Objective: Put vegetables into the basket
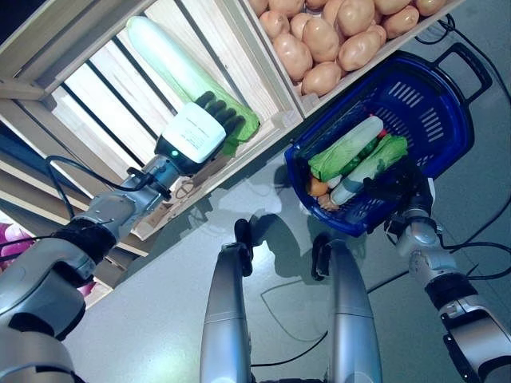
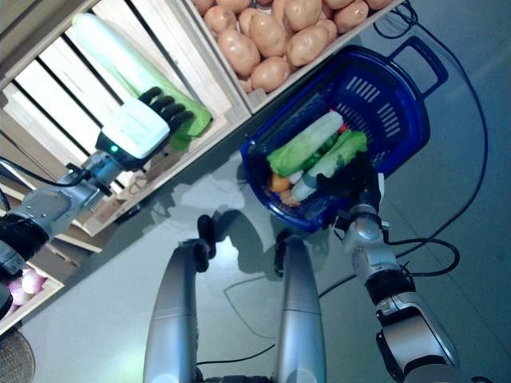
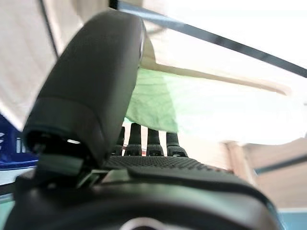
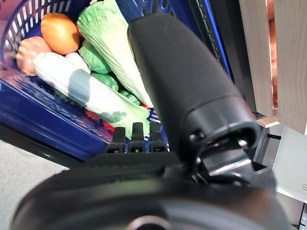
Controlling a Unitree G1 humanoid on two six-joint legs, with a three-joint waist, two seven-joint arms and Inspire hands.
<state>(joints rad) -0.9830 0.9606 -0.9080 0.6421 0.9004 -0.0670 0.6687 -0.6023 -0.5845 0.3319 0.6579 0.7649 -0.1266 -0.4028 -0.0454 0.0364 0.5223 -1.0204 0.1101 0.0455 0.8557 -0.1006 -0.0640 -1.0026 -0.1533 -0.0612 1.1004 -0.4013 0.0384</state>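
Reaching up toward ten o'clock, the left hand (image 1: 194,136) sits inside a pale wooden slatted crate (image 1: 104,96). Its fingers (image 1: 222,110) lie across the leafy green end of a long white-and-green cabbage-like vegetable (image 1: 164,56). The fingertips go over the far side of the leaves, but they are open, not curled round it (the wrist view shows only the thumb and a row of fingers in front of the green leaf).

At one o'clock, a second wooden crate (image 1: 275,60) is full of brown round potatoes (image 1: 335,36), cut off by the top edge.

At three o'clock, a dark blue plastic shopping basket (image 1: 415,100) sits on the grey floor (image 1: 160,303). Two more long white-and-green vegetables (image 1: 351,148) lie in it, with an orange round one (image 4: 60,31) and some small bits too hidden to name.

The right hand (image 1: 403,187) is at the basket's near rim. Its fingers go over the edge and are open, holding nothing.
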